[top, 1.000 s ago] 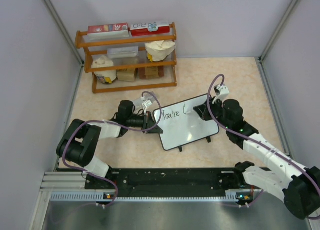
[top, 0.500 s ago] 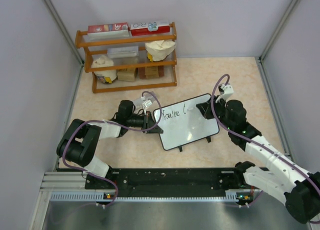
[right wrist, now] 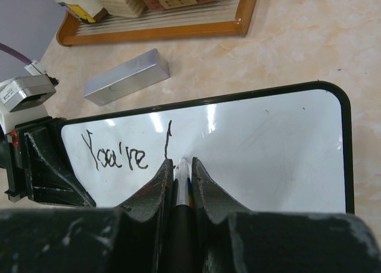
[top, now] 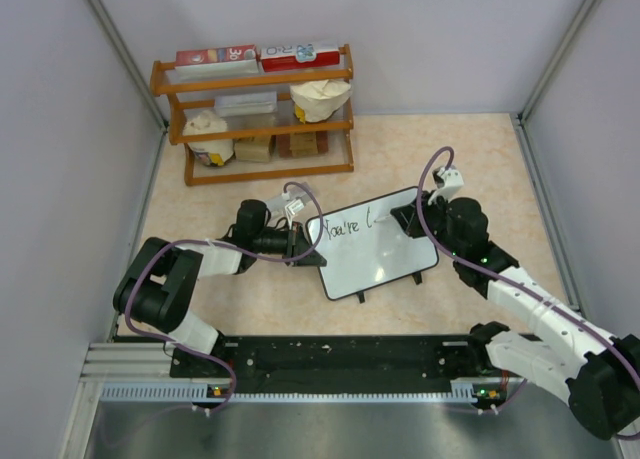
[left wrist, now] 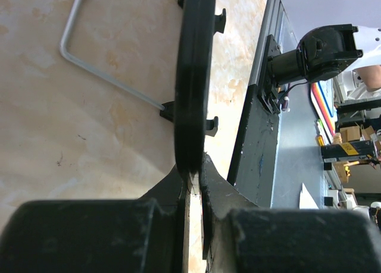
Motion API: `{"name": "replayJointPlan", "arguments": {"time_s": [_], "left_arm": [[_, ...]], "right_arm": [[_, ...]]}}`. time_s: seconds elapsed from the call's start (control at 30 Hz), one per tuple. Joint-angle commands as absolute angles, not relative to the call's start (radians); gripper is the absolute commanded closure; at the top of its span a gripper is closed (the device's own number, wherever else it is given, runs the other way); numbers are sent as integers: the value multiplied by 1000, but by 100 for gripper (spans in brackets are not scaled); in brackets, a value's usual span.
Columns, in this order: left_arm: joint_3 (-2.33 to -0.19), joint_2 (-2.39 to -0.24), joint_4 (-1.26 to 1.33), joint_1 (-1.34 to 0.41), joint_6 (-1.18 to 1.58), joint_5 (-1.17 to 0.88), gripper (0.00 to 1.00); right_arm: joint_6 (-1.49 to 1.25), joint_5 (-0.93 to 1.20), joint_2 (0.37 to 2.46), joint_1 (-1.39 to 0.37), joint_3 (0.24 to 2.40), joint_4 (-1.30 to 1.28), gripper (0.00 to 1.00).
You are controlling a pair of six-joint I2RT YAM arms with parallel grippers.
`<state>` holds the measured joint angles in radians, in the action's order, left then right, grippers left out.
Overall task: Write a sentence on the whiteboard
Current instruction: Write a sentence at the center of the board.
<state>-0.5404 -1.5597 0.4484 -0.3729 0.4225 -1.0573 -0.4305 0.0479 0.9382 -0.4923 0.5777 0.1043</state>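
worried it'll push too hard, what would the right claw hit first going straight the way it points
The whiteboard: the marker held in the right claw points at its white face, beside the lone stroke after "You're". Whether the tip touches already is unclear.

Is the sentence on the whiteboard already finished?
No, the sentence on the whiteboard so far reads only "You're" plus one further stroke, and the marker held in the right tool sits just below that stroke.

place: robot lab test cell, looks like
walls: plain grey partition panels (top: 60, 129)
front edge: bare aluminium rail (top: 110, 359)
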Motion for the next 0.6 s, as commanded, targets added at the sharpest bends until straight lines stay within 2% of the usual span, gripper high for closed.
{"name": "replayJointPlan", "arguments": {"time_s": [0.0, 0.57], "left_arm": [[-526, -1548, 440, -379, 383, -1063, 100], [-528, -1551, 440, -379, 383, -1062, 100]], "right_arm": [[-426, 51, 945, -483, 626, 133, 100], [-400, 49, 904, -482, 586, 64, 100]]}}
